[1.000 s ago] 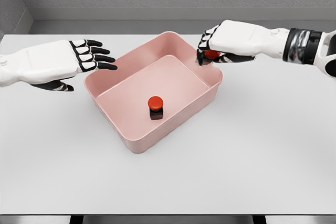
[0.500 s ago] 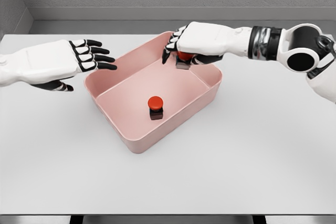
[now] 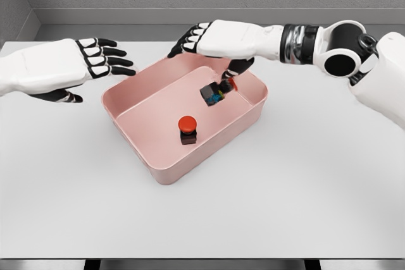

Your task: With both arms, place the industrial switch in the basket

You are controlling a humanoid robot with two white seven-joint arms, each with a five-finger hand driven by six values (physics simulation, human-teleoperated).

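At the far left we see the left hand hovering above the white table, fingers spread wide and holding nothing, just beside the left corner of the pink basket.

Moving right, inside the basket we find 1 industrial switch standing upright on the basket floor, red button on top of its dark base, near the front wall.

Further right, a 2nd switch is tilted with its dark body toward us. It sits directly under the right hand, which reaches over the basket's far rim with its fingers extended; the thumb points down just beside this switch. We cannot tell whether the thumb touches it or whether it rests on anything.
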